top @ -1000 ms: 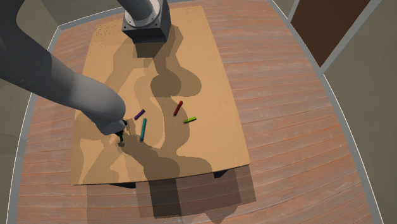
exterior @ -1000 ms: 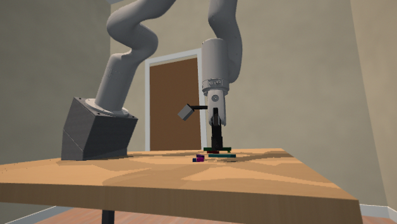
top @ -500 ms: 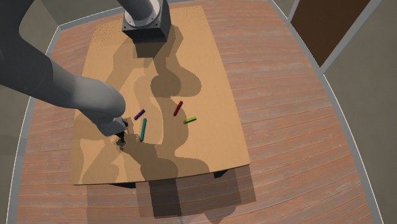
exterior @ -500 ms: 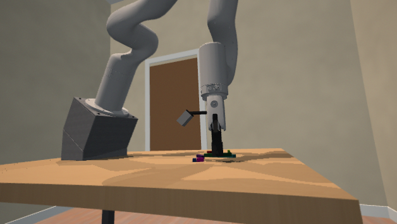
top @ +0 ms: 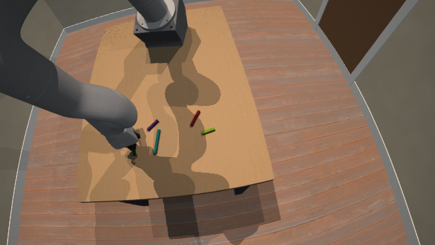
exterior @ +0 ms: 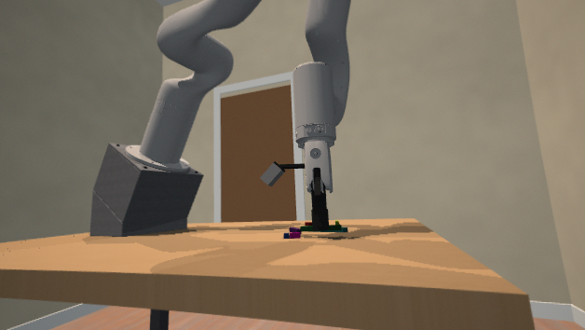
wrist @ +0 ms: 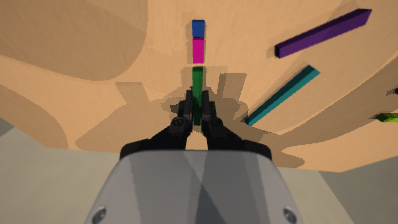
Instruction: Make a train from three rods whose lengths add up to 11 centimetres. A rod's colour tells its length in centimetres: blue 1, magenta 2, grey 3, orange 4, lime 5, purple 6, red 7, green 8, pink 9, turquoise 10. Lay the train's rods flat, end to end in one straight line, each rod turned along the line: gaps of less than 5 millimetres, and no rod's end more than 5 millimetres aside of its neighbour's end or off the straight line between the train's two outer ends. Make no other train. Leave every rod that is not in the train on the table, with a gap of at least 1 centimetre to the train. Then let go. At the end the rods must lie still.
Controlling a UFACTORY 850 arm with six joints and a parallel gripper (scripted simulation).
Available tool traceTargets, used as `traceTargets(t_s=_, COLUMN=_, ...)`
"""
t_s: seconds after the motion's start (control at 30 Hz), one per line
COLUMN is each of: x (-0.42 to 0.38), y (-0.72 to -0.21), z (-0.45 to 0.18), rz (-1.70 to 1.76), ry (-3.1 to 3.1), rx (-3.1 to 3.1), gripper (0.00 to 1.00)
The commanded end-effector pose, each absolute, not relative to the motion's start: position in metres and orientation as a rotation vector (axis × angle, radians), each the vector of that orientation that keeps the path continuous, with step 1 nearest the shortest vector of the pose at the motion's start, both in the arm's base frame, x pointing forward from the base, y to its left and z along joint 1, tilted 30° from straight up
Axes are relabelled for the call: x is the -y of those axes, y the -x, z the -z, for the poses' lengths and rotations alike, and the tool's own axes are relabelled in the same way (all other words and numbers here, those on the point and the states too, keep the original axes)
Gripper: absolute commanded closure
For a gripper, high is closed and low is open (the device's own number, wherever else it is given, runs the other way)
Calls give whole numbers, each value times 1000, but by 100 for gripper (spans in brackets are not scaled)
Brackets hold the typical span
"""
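Observation:
My gripper is shut on the green rod, low at the table top. In the wrist view the green rod points along the line of the magenta rod and the blue rod, which lie end to end beyond it. A small gap shows between the green and magenta rods. In the top view the gripper is at the table's left, with the arm hiding the magenta and blue rods. In the exterior view the gripper stands upright over the green rod.
A purple rod and a turquoise rod lie just right of the gripper. A red rod and a lime rod lie further right. The arm's base stands at the table's far edge.

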State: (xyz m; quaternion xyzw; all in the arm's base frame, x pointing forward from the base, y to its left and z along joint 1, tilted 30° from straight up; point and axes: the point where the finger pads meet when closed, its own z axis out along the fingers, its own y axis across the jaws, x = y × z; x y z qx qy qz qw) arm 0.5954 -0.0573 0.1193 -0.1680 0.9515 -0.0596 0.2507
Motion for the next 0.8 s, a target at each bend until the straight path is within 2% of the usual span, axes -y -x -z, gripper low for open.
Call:
traceTargets(t_s=0.0, x=57, y=-596, z=-120, rz=163, ry=457, rx=-2589, gripper=96)
traceTargets(t_s=0.77, x=57, y=-598, z=-116, rz=163, ry=457, rx=-2589, gripper=96)
